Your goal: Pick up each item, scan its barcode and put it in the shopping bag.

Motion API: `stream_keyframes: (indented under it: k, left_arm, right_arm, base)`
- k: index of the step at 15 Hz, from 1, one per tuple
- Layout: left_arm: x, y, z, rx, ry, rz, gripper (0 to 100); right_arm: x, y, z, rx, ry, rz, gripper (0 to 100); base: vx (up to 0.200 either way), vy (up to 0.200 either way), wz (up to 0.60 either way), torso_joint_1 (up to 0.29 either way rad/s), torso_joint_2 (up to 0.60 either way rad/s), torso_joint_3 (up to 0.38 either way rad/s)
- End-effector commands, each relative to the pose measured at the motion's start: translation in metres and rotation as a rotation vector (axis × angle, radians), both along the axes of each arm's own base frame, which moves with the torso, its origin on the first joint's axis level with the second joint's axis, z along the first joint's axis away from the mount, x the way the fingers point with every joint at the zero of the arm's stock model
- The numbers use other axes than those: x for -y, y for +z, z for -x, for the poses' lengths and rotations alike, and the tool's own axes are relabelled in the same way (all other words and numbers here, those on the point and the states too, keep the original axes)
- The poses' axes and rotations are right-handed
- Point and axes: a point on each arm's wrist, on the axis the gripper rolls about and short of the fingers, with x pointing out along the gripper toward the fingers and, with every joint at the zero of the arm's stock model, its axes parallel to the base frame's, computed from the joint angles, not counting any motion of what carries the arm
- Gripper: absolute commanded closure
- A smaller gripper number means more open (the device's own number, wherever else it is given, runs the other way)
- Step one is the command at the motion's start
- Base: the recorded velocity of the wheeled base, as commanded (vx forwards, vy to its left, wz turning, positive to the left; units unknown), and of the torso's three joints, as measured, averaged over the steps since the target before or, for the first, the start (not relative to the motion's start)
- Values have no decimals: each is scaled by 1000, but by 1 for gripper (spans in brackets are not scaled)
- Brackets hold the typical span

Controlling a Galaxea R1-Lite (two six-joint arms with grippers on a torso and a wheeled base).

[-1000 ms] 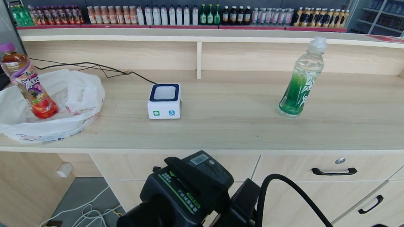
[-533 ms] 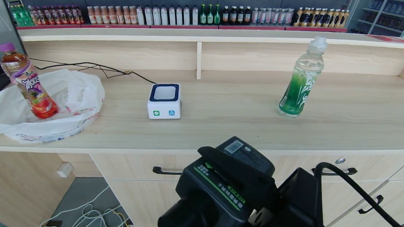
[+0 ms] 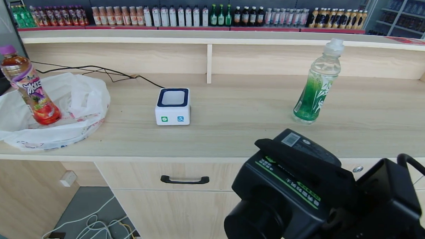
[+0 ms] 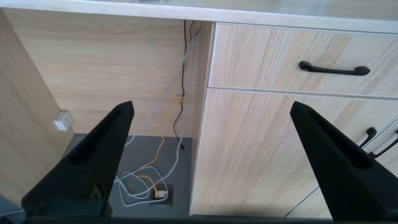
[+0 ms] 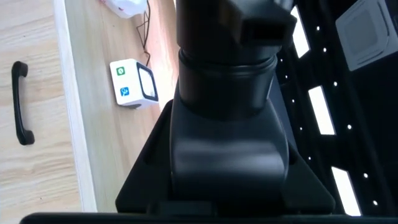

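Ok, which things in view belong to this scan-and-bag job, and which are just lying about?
Job:
green-label bottle, upright on the counter
purple-capped tea bottle, standing on the white shopping bag
barcode scanner box

Lying about:
black cable along the counter's back
bottles on the back shelves
drawer handle
loose cables on the floor

Wood counter (image 3: 233,134): white shopping bag (image 3: 79,93) crumpled at left end, red-label bottle (image 3: 29,86) upright on it. White scanner box (image 3: 173,106) mid-counter, left of centre. Green bottle (image 3: 317,84) upright toward right end. Black cable (image 3: 94,68) along back left.
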Motion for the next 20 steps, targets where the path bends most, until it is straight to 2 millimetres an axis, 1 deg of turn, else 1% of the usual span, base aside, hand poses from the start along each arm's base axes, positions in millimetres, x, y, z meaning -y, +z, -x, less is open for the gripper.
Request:
stream_keyframes:
  k: [1, 7, 11, 13, 14, 16, 19, 20]
  left_arm:
    - [0, 0, 0, -1, 1, 0, 0]
    - [0, 0, 0, -1, 1, 0, 0]
    - [0, 0, 0, 0, 1, 0, 0]
    - [0, 0, 0, 0, 2, 0, 0]
    - [0, 0, 0, 0, 2, 0, 0]
    - [0, 0, 0, 0, 2, 0, 0]
    - [0, 0, 0, 0, 2, 0, 0]
    - [0, 0, 0, 0, 2, 0, 0]
  right_arm:
    - [0, 5, 0, 13, -2, -11, 100]
    - [-2, -5, 0, 12, 26, 35, 100]
    - [-6, -3, -1, 13, 28, 29, 100]
    - [-16, -1, -1, 16, 41, 25, 100]
    - [-25, 0, 1, 17, 60, 22, 100]
    - [-34, -3, 4, 12, 79, 31, 100]
    - [-31, -5, 5, 4, 79, 30, 100]
    - [-32, -3, 4, 6, 78, 23, 100]
  base:
    - [0, 0, 0, 0, 0, 0]
    - [0, 0, 0, 0, 0, 0]
    - [0, 0, 0, 0, 0, 0]
    - [0, 0, 0, 0, 0, 0]
    - [0, 0, 0, 0, 0, 0]
    - [0, 0, 0, 0, 0, 0]
    - [0, 0, 0, 0, 0, 0]
    - [0, 0, 0, 0, 0, 0]
